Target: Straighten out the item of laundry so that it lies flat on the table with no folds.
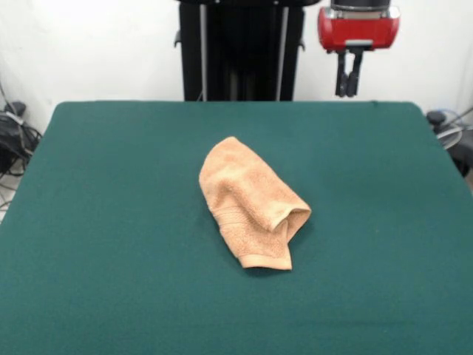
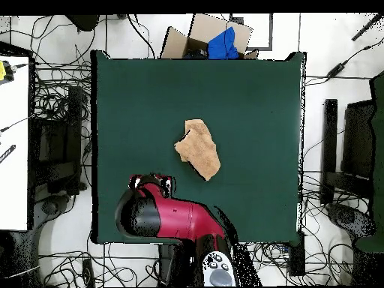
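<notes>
We are seeing the peach-orange towel [image 1: 251,203] lying bunched and folded over near the middle of the green worktop [image 1: 111,222], one end gaping open like a pocket. The pincer [image 1: 349,83] is hanging high above the worktop's far edge, well apart from the towel, its fingers clenched together and gripping nothing.

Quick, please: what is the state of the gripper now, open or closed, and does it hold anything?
Gripper: closed, holding nothing, raised at the table's far edge, away from the towel.
</notes>
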